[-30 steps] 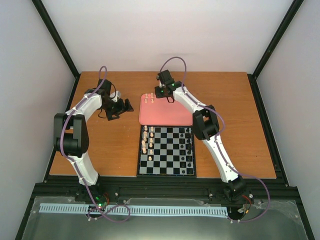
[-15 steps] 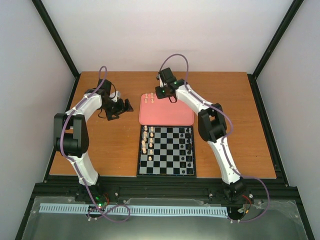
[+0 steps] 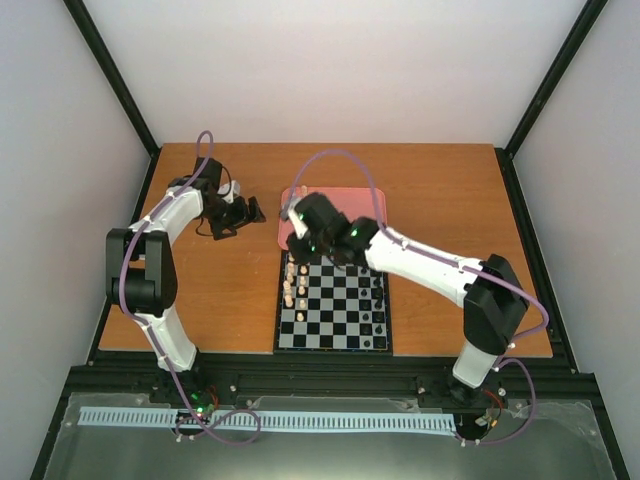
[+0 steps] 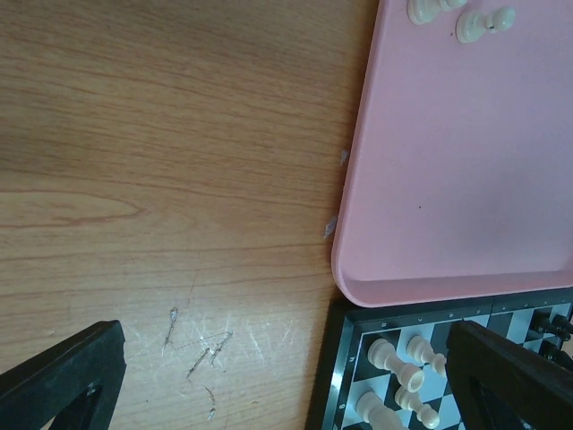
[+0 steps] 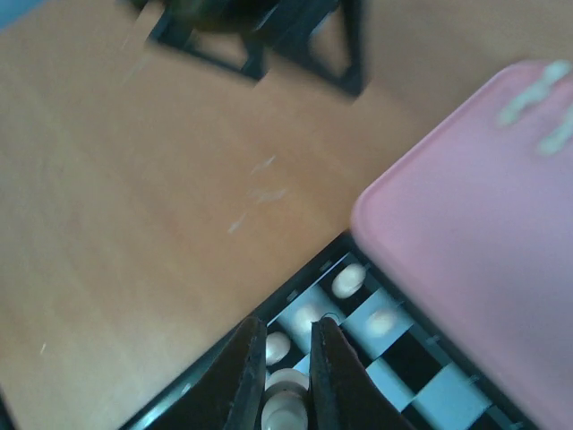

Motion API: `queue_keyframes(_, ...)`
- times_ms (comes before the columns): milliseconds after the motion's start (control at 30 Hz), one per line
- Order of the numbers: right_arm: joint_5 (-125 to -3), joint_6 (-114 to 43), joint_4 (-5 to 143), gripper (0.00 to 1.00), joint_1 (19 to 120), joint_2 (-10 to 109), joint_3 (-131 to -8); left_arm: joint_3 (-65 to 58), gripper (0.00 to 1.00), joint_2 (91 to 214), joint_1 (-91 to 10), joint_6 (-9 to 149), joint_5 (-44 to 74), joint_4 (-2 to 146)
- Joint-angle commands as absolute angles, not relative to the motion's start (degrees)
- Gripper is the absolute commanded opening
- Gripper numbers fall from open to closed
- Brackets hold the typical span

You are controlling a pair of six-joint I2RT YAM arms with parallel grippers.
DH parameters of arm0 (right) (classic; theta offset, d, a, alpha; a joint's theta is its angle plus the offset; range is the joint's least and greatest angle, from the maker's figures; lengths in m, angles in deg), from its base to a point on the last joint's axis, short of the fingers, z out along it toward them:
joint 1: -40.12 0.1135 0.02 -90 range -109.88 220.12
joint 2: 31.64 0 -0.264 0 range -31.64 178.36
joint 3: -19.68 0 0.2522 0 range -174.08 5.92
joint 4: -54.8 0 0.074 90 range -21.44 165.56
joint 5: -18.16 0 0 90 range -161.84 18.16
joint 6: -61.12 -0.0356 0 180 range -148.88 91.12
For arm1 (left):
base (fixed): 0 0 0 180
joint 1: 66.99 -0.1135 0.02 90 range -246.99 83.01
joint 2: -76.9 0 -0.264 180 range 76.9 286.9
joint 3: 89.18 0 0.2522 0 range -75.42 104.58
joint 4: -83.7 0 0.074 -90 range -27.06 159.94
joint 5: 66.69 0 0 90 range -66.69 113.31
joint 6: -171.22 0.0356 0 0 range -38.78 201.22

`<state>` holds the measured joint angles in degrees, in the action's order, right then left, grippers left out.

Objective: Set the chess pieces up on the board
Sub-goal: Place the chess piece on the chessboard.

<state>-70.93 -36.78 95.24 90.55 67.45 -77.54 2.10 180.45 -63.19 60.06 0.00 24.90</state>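
The chequered board [image 3: 335,318] lies at the table's near middle, with the pink tray [image 3: 368,203] touching its far edge. Several cream chess pieces [image 3: 292,283] stand in the board's two left columns; they also show in the left wrist view [image 4: 395,360]. Four more cream pieces [image 4: 474,23] stand on the tray [image 4: 466,161]. My right gripper [image 3: 296,236] hovers over the board's far-left corner [image 5: 327,269], shut on a cream chess piece [image 5: 286,405] between its fingers [image 5: 246,376]. My left gripper [image 3: 240,213] is open and empty over bare wood, left of the tray.
Black pieces [image 3: 377,298] stand along the board's right columns. The wooden table [image 3: 200,290] has black rails at its edges. My right arm [image 3: 430,262] crosses the tray's near edge and the board's far right corner.
My right arm has swung from the tray's far-left corner back to the board's far-left corner with a cream piece in its fingers. The left arm has not moved.
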Motion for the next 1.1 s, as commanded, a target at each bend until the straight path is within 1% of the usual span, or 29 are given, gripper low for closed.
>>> queue_keyframes(0, -72.91, -36.69, 90.48, 0.08, 95.68, 63.99, -69.78, 4.13, 1.0, 178.8, -63.56, 60.77, 0.44, 24.38)
queue_keyframes(133, -74.82, -35.13, 87.5, 0.08, 101.26, 62.4, -65.12, 4.32, 1.0, 178.71, -63.59, 61.03, 1.29, 24.25)
queue_keyframes(233, -74.12, -34.77, 84.94, 0.08, 103.87, 61.48, -61.75, 3.81, 1.0, 178.34, -63.56, 61.2, 1.79, 24.25)
queue_keyframes(467, -75.35, -34.45, 81.77, 0.08, 108.54, 60.91, -58.03, 2.09, 1.0, 177.06, -63.57, 60.95, 2.13, 25.03)
queue_keyframes(700, -77.02, -35.95, 79.12, 0.08, 109.85, 61.22, -55.64, 1.88, 1.0, 177.22, -63.6, 60.68, 1.85, 25.31)
queue_keyframes(1067, -73.05, -36.35, 77.97, 0.08, 109.93, 63.21, -54.81, 1.6, 1.0, 177.51, -63.61, 60.48, 1.75, 25.54)
